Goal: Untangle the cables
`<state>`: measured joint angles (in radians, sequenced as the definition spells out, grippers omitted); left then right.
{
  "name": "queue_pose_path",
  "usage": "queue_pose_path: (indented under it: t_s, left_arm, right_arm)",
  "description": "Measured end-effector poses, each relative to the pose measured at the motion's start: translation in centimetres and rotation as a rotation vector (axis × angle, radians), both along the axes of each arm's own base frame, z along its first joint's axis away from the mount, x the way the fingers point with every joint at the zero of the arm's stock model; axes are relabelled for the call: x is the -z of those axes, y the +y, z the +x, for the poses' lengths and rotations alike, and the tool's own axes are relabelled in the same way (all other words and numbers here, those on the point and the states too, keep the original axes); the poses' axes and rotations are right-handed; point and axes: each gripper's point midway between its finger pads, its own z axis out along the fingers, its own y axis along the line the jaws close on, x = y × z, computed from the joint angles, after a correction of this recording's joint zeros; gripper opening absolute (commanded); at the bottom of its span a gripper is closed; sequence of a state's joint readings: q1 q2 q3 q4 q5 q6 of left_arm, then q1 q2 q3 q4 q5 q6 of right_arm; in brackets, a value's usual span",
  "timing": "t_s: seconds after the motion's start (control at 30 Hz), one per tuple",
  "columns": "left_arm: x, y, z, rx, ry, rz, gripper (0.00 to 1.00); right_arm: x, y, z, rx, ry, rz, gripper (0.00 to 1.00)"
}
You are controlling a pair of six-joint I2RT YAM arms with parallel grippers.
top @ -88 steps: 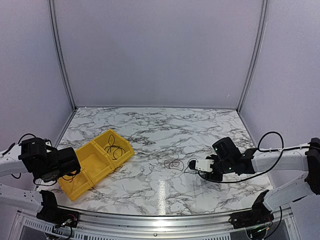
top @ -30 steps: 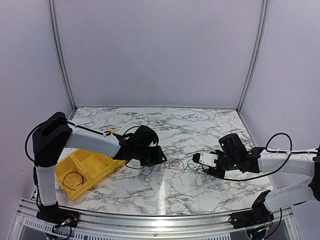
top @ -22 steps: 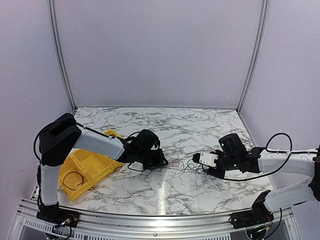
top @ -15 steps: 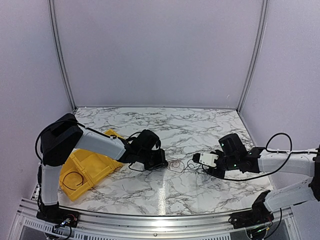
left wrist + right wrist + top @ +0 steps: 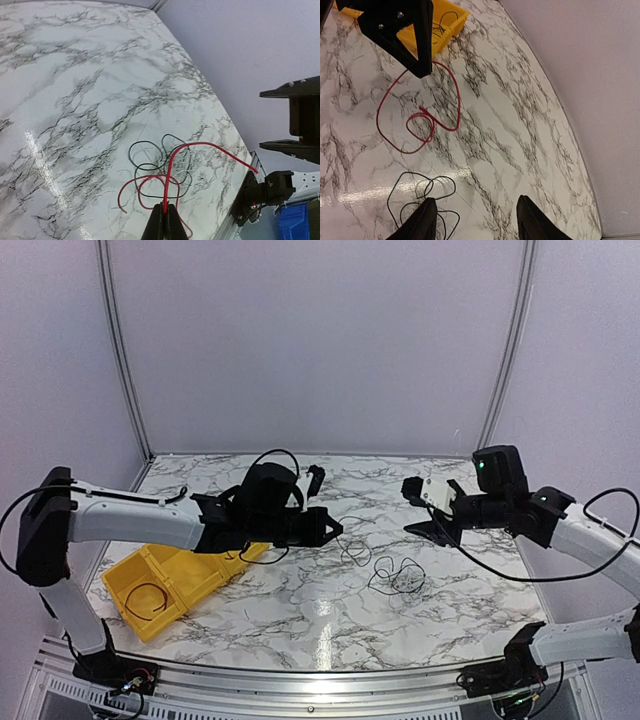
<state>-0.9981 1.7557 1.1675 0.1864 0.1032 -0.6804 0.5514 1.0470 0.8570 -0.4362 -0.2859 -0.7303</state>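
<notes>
While left gripper (image 5: 164,220) pinches the red wire (image 5: 166,190) aloft, black cables (image 5: 420,192) lie tangled on the table (image 5: 300,610) beneath; right gripper (image 5: 476,199) spread, empty. Risk: thin wire slipping free or snagging them.

The bare marble table (image 5: 300,630) lies open along the back and the near edge. The bin (image 5: 185,570) blocks the left front, a black tangle (image 5: 397,575) sits mid-table, and a red wire (image 5: 166,192) dangles from the left gripper (image 5: 335,530).
</notes>
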Motion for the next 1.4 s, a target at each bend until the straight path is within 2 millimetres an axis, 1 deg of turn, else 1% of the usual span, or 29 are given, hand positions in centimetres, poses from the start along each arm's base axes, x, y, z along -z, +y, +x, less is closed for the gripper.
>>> queue_pose_path:
  t_s: [0.07, 0.1, 0.13, 0.2, 0.3, 0.5, 0.7, 0.77, 0.87, 0.93, 0.97, 1.0, 1.07, 1.1, 1.17, 1.23, 1.3, 1.37, 1.4]
  left_arm:
    - [-2.4, -0.4, -1.0, 0.033, -0.068, -0.026, 0.0]
    - [-3.4, -0.6, -1.6, 0.049, -0.099, -0.035, 0.0]
    - [-4.2, -0.7, -2.1, 0.063, -0.125, -0.042, 0.0]
    - [-5.0, -1.0, -3.1, 0.085, -0.154, -0.048, 0.0]
    - [-5.0, -1.4, -3.9, 0.108, -0.163, -0.044, 0.0]
    - [-5.0, -1.5, -4.0, 0.113, -0.167, -0.043, 0.0]
    - [-5.0, -1.5, -4.1, 0.116, -0.166, -0.044, 0.0]
    - [-5.0, -1.6, -4.2, 0.12, -0.165, -0.045, 0.0]
    - [-5.0, -1.7, -4.3, 0.13, -0.16, -0.049, 0.0]
    - [-5.0, -1.7, -4.4, 0.135, -0.155, -0.051, 0.0]
    - [-5.0, -1.7, -4.5, 0.138, -0.154, -0.052, 0.0]
    - [-5.0, -1.8, -4.5, 0.14, -0.153, -0.053, 0.01]
    - [-5.0, -1.8, -4.6, 0.143, -0.152, -0.054, 0.18]
    - [-5.0, -1.8, -4.6, 0.143, -0.149, -0.055, 0.25]
    - [-5.0, -1.7, -4.5, 0.139, -0.151, -0.053, 0.35]
    - [-4.7, -1.6, -4.3, 0.127, -0.156, -0.045, 0.39]
    - [-3.4, -1.0, -4.3, 0.11, -0.153, -0.024, 0.41]
    - [-1.4, 0.1, -4.5, 0.098, -0.136, 0.01, 0.43]
    - [0.8, 1.3, -5.0, 0.088, -0.112, 0.047, 0.44]
  right_arm:
    - [-1.3, 0.9, -0.5, -0.046, 0.013, 0.042, 0.56]
    - [-1.6, 1.3, -0.9, -0.068, 0.031, 0.061, 0.59]
    - [-1.8, 1.6, -1.2, -0.089, 0.053, 0.075, 0.62]
    - [-1.9, 2.3, -1.7, -0.127, 0.091, 0.094, 0.63]
    - [-2.1, 3.0, -2.5, -0.182, 0.124, 0.125, 0.63]
    - [-2.7, 3.8, -3.9, -0.258, 0.133, 0.157, 0.61]
    - [-2.5, 4.8, -5.4, -0.326, 0.135, 0.149, 0.58]
    - [-2.3, 5.0, -5.6, -0.334, 0.137, 0.147, 0.53]
    - [-2.3, 5.3, -5.5, -0.335, 0.126, 0.144, 0.31]
    - [-2.3, 5.5, -5.1, -0.328, 0.111, 0.141, 0.15]
    - [-2.3, 5.5, -4.8, -0.321, 0.107, 0.141, 0.06]
    - [-2.3, 5.6, -4.6, -0.315, 0.102, 0.142, 0.0]
    - [-2.5, 5.8, -4.3, -0.308, 0.093, 0.149, 0.0]
    - [-2.6, 5.8, -4.2, -0.305, 0.094, 0.156, 0.0]
    - [-2.8, 5.9, -4.1, -0.304, 0.09, 0.163, 0.0]
    - [-2.7, 5.9, -4.2, -0.303, 0.093, 0.164, 0.0]
    - [-2.7, 5.9, -4.2, -0.305, 0.096, 0.165, 0.0]
    - [-2.8, 6.0, -4.2, -0.309, 0.102, 0.168, 0.0]
    - [-2.9, 6.0, -4.3, -0.31, 0.103, 0.169, 0.0]
